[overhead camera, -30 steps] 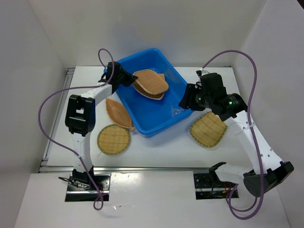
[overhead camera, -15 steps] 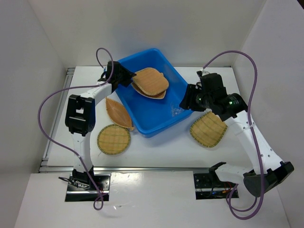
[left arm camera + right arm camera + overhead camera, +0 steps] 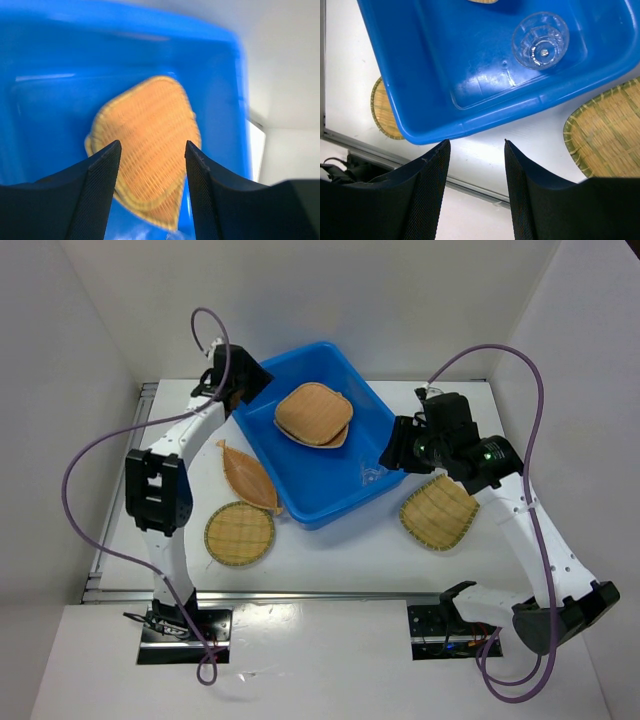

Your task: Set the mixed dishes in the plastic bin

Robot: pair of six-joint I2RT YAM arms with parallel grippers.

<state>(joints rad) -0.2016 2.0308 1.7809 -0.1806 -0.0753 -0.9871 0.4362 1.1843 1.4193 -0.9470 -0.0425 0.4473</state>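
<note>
Both arms reach forward, and both pairs of jaws stand apart.
The left arm (image 3: 157, 490) goes from its base at 7 o'clock to 11 o'clock in the top view. There the left gripper (image 3: 258, 383) points toward 4 o'clock, its jaws wide apart and holding nothing. The right arm (image 3: 535, 540) bends from 5 o'clock up to 2 o'clock. The right gripper (image 3: 392, 454) points toward 8 o'clock, its jaws also apart and holding nothing.

No readable text — none anywhere.

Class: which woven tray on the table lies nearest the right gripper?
The fan-shaped tray, right of the blue bin by the right gripper; the leaf-shaped tray and round tray lie left of it.
</note>
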